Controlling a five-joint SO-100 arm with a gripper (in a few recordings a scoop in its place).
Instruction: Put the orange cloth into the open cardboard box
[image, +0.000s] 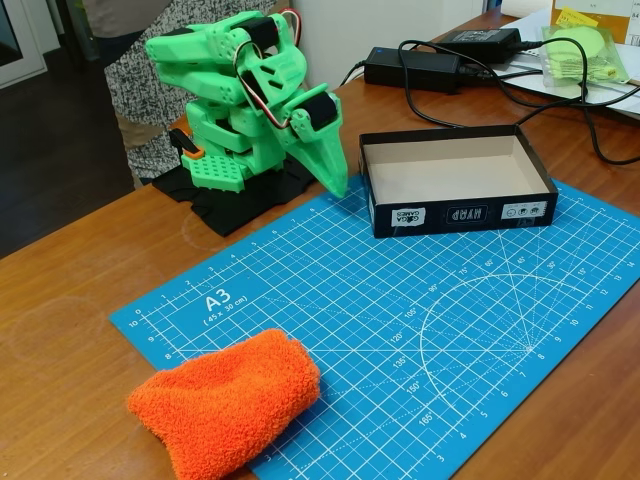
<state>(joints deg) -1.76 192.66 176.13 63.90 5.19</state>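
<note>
In the fixed view the green arm (250, 100) sits folded at eleven o'clock, behind the blue mat (400, 310). Its gripper (333, 178) points down at the mat's far edge, fingers pressed together and holding nothing. The cloth (225, 400) lies at seven o'clock as a soft rolled lump, half on the mat's near-left corner and half on the table (60, 340), well apart from the gripper. The box (455, 180) stands at one o'clock on the mat's far edge, just beside the gripper, its beige inside bare. Adapters (440, 60) with cables lie behind it.
</note>
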